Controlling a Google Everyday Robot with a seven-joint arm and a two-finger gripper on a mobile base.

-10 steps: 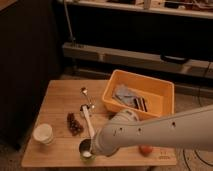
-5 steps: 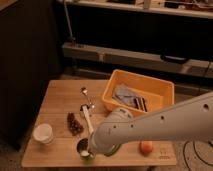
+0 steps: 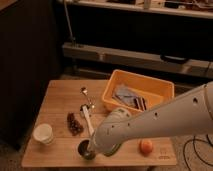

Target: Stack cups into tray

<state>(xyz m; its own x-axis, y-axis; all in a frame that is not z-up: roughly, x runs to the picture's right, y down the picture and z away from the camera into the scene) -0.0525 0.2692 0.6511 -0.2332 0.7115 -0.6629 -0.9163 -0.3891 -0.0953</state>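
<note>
Your arm (image 3: 165, 117) reaches in from the right, its thick white casing slanting down toward the table's near edge. The gripper (image 3: 90, 148) hangs at the dark brown cup (image 3: 86, 150), low on the wooden table (image 3: 60, 102); you cannot tell how its claw stands. The wider white cup (image 3: 43, 133) sits at the near left. The orange-yellow tray (image 3: 137, 90), rectangular with sloping plastic walls, rests at the far right. A round orange fruit (image 3: 146, 146) lies near the front.

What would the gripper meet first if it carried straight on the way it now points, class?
Most likely the dark cup near the table's front edge: the gripper points down at it, apparently already at its rim, though depth is unclear.
</note>
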